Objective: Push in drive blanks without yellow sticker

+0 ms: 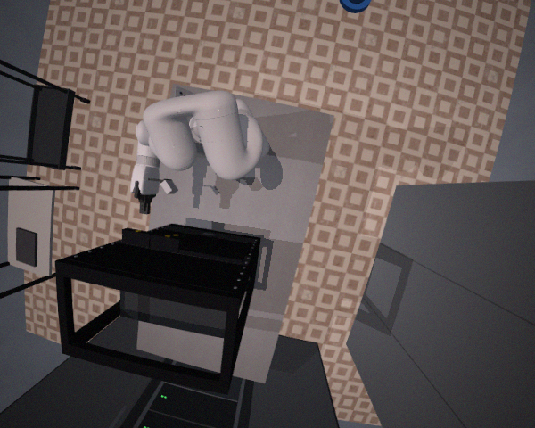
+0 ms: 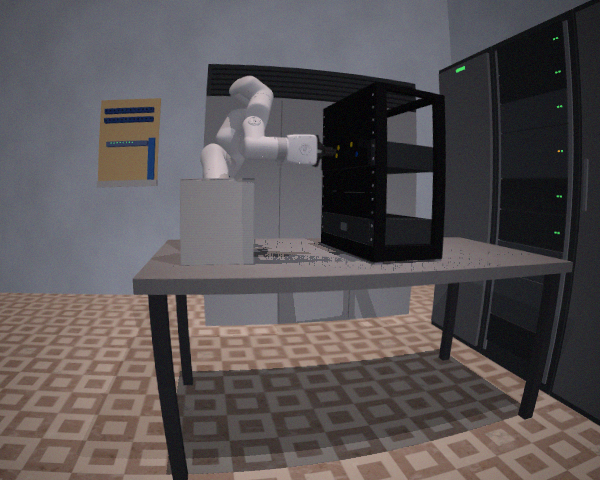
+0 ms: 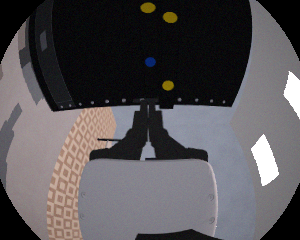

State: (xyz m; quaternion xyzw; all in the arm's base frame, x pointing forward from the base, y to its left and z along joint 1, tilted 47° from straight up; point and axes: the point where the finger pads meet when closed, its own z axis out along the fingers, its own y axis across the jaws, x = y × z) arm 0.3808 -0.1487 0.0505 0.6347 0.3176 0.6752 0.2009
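The black open-frame rack [image 2: 380,173] stands on the grey table, its front facing my arm. In the wrist view the storage chassis front [image 3: 150,40] is dark and shows three yellow stickers [image 3: 148,8], [image 3: 170,18], [image 3: 168,86] and one blue sticker [image 3: 150,62]. In the exterior view the yellow stickers [image 2: 350,144] and the blue sticker [image 2: 356,153] show small on the chassis. My gripper [image 3: 148,108] is shut and empty, fingers together, pointing at the chassis front a short way off it, below the blue sticker in the wrist view. It also shows in the exterior view [image 2: 330,151] and from above [image 1: 144,208].
My arm stands on a grey pedestal box [image 2: 216,221] on the table, left of the rack. Tall server cabinets [image 2: 527,196] stand at the right of the room. A lower unit [image 2: 348,227] sits at the rack's bottom front.
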